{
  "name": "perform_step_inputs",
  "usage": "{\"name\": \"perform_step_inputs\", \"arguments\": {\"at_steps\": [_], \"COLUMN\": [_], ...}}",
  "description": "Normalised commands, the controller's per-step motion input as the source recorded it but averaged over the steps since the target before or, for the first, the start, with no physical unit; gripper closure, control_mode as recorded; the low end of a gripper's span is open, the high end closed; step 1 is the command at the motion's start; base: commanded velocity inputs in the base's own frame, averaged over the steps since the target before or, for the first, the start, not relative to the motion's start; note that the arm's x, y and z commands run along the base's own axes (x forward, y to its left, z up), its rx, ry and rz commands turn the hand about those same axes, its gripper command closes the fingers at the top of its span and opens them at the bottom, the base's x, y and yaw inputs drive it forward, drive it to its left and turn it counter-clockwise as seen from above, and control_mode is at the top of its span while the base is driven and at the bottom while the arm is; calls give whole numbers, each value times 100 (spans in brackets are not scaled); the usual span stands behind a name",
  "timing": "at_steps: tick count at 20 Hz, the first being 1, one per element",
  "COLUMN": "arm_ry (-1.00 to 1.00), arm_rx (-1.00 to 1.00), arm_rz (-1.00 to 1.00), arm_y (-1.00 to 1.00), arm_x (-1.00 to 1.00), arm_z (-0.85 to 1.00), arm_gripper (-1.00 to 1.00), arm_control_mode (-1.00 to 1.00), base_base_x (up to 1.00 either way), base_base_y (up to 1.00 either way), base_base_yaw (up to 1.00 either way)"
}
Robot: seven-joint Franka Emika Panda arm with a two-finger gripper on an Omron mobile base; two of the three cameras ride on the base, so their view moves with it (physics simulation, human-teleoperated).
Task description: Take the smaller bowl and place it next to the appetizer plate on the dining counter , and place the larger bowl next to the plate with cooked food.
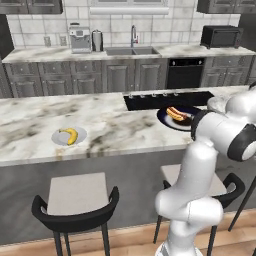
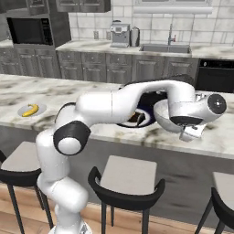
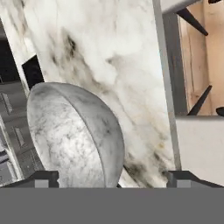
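Note:
The larger bowl (image 3: 74, 131), grey and speckled, rests on the dining counter (image 1: 30, 120) just right of the plate with cooked food (image 1: 175, 117), a dark plate bearing a hot dog. My gripper (image 3: 113, 179) is open, its fingertips (image 3: 43, 179) spread wide on either side of the bowl's rim and not clamping it. In the right base view the hand (image 2: 201, 107) hangs over the counter's front edge beside the bowl (image 2: 164, 114). The appetizer plate (image 1: 69, 135) with its banana lies far to the left. The smaller bowl is out of view.
Bar stools (image 1: 77, 197) stand below the counter's front edge. A black cooktop (image 1: 165, 99) is set into the counter behind the hot dog plate. The back counter holds a sink (image 1: 132, 50), a coffee machine (image 1: 80, 39) and a toaster oven (image 1: 222, 36).

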Motion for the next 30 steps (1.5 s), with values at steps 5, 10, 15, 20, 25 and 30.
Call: {"name": "perform_step_inputs", "arguments": {"at_steps": [5, 10, 15, 20, 25, 30], "arm_ry": [-12, 8, 7, -10, 9, -8], "arm_rx": [-4, -20, -8, 0, 0, 0], "arm_rz": [1, 6, -5, -14, 1, 2], "arm_y": [100, 100, 100, 100, 100, 55], "arm_x": [-74, -19, 3, 14, 1, -26], "arm_z": [38, 73, 0, -22, 20, 13], "arm_gripper": [-100, -100, -100, -100, -100, -100], "arm_control_mode": [-100, -100, -100, -100, -100, -100], "base_base_x": [0, 0, 0, 0, 0, 0], "base_base_y": [0, 0, 0, 0, 0, 0], "base_base_yaw": [0, 0, 0, 0, 0, 0]}}
